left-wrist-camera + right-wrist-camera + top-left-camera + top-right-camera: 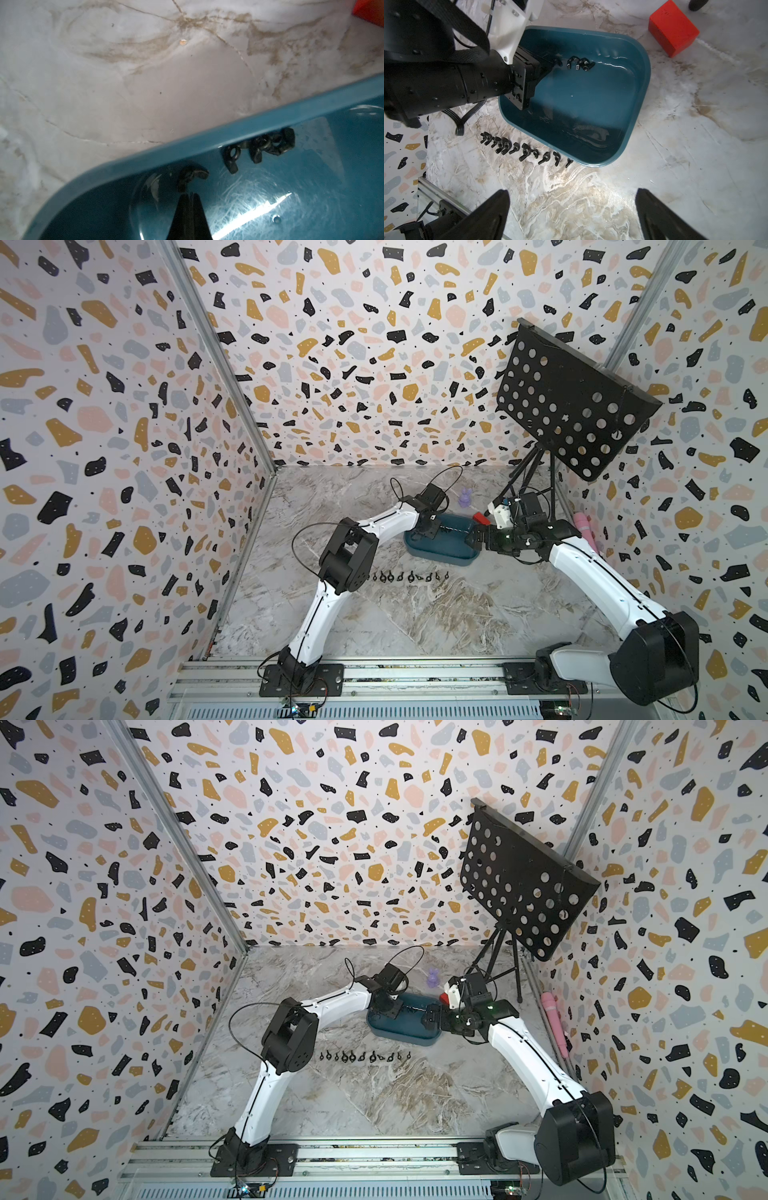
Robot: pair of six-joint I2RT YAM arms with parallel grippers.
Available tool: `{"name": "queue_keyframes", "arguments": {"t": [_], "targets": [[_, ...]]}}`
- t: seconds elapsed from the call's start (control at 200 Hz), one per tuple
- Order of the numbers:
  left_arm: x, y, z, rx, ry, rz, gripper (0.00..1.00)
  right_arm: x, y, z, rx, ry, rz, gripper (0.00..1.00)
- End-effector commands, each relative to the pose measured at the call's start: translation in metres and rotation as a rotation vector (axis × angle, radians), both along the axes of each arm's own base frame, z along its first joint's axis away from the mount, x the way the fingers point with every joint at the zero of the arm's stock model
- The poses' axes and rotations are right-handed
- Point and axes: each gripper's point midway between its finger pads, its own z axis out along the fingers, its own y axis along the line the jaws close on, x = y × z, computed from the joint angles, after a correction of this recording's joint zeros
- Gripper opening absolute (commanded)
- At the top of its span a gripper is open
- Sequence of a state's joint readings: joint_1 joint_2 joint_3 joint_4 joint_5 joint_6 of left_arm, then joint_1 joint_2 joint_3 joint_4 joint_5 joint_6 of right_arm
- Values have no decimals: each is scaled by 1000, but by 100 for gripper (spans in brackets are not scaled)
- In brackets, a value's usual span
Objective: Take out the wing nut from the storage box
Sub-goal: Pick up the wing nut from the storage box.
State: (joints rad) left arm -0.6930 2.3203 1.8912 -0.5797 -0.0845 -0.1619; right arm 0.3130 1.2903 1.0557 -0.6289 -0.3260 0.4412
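Note:
The storage box (pixel 440 551) (pixel 407 1033) is a shallow teal tub on the marble table. My left gripper (pixel 428 533) (pixel 189 193) reaches into its left end and is shut. Its tips are just short of a black wing nut (pixel 192 176) close to the box's wall (pixel 228 133). A small cluster of loose wing nuts (pixel 259 147) (pixel 580 63) lies further along that wall. My right gripper (pixel 572 193) (pixel 476 537) hovers at the box's right end, open, with only bare table between its fingers.
A row of several wing nuts (pixel 409 576) (pixel 525 149) lies on the table in front of the box. A red block (pixel 673 28) and a purple figure (pixel 465 498) sit behind it. A pink object (pixel 586 531) and a black perforated stand (pixel 569 402) are at the right.

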Motion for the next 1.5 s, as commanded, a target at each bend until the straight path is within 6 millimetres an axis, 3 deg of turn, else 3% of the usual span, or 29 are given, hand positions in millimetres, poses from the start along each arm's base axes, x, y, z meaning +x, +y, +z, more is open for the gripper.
{"name": "queue_keyframes", "arguments": {"t": [0.0, 0.135, 0.205, 0.28, 0.566, 0.736, 1.036, 1.332, 1.497], "targets": [[-1, -4, 39, -62, -40, 8, 0, -2, -1, 5, 9, -6, -3, 100], [-4, -4, 52, -84, -47, 6, 0, -3, -1, 4, 9, -5, -4, 100], [-4, -3, 52, -77, -52, -2, 13, -4, -1, 4, 11, -4, -4, 100], [-4, -5, 44, -64, -45, -28, 25, -4, -1, 4, 13, -5, -3, 100], [-4, -10, 17, -39, -10, -67, 37, -5, -2, 5, 10, -9, -2, 100], [-5, -13, 1, -37, 18, -66, 52, -5, -2, 5, 9, -9, -1, 100], [-11, -21, -8, -88, 71, -68, 52, -5, -2, 4, 9, -8, 1, 100], [-35, -42, 8, -210, 133, -68, 50, -4, -1, 3, 9, -2, 1, 100], [-37, -40, 19, -212, 106, -54, 48, -5, -2, 3, 10, -5, 0, 100]]}}
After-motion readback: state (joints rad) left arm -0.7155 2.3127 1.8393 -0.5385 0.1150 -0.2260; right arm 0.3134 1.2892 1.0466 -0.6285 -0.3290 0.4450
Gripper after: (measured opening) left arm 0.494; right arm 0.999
